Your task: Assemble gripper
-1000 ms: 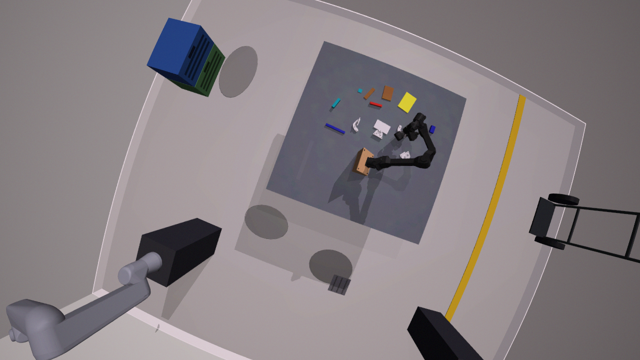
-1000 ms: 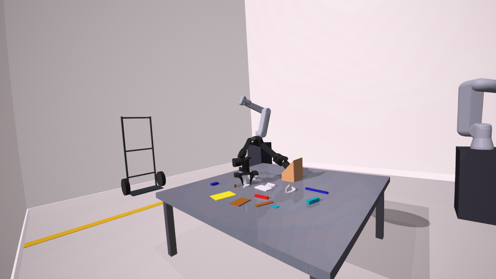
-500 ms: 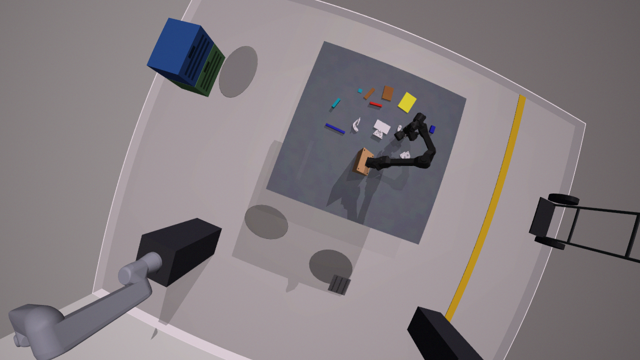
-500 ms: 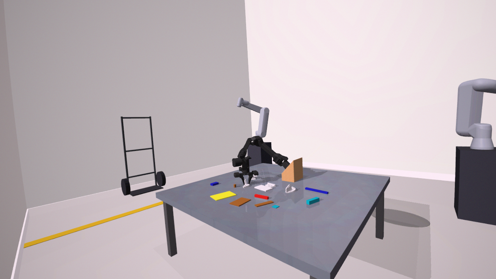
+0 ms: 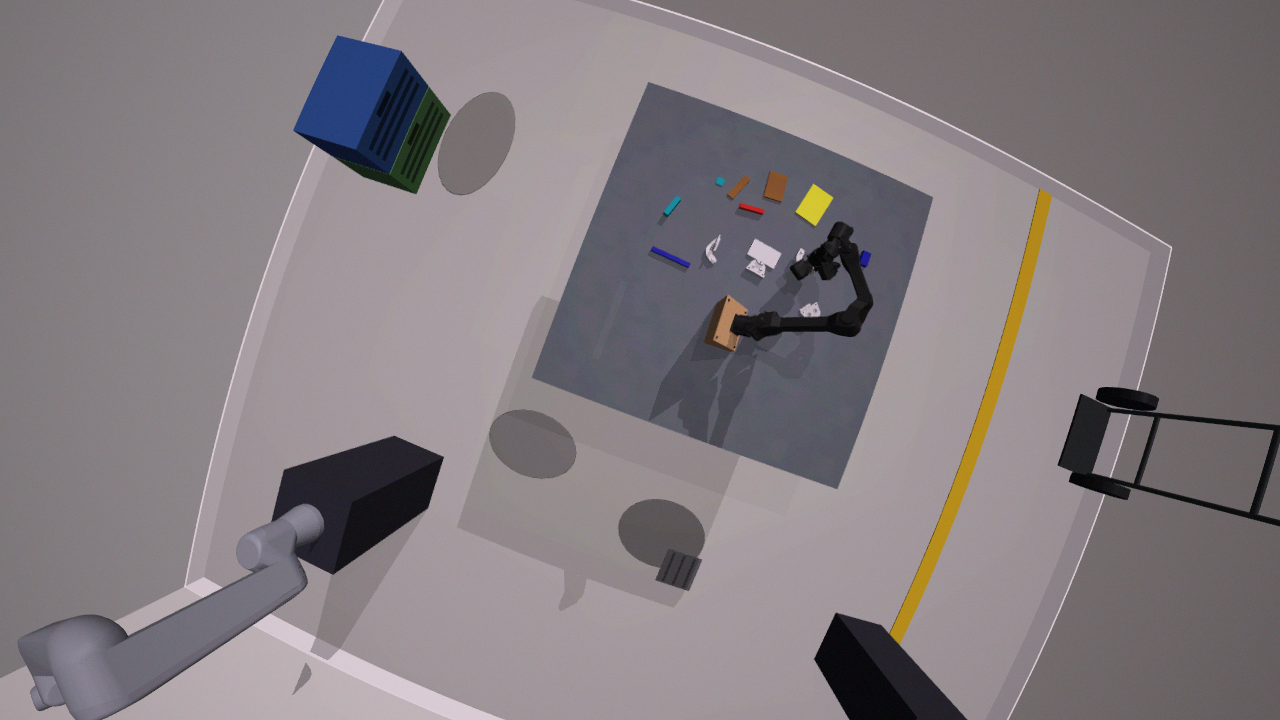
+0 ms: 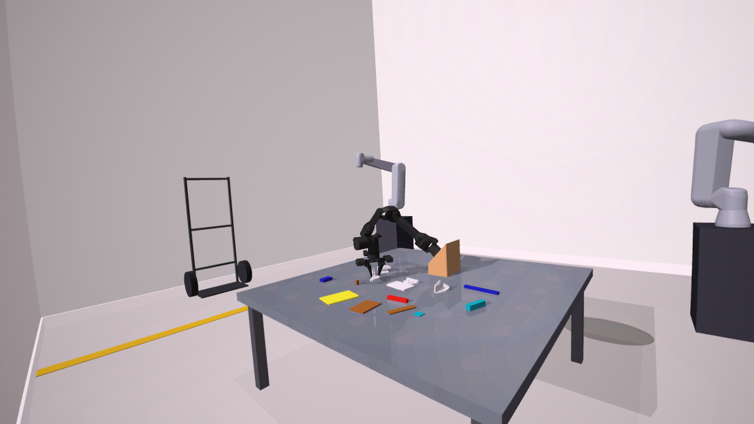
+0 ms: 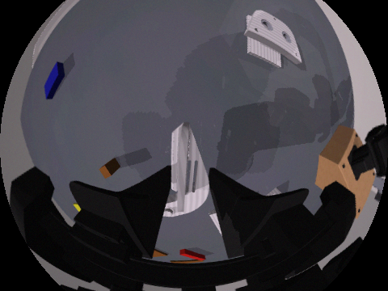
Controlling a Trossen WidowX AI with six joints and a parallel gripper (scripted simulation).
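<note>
One white jaw (image 5: pixel 799 255) (image 6: pixel 374 276) (image 7: pixel 187 174) clamped between fingers (image 5: pixel 812 265) (image 6: pixel 374 276); second jaw (image 5: pixel 711 251) (image 6: pixel 440 287) apart from gripper base.

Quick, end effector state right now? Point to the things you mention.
End effector (image 5: pixel 812 268) (image 6: pixel 374 277) (image 7: pixel 191 170): closed on one white jaw (image 6: pixel 375 275) (image 7: pixel 183 170).
</note>
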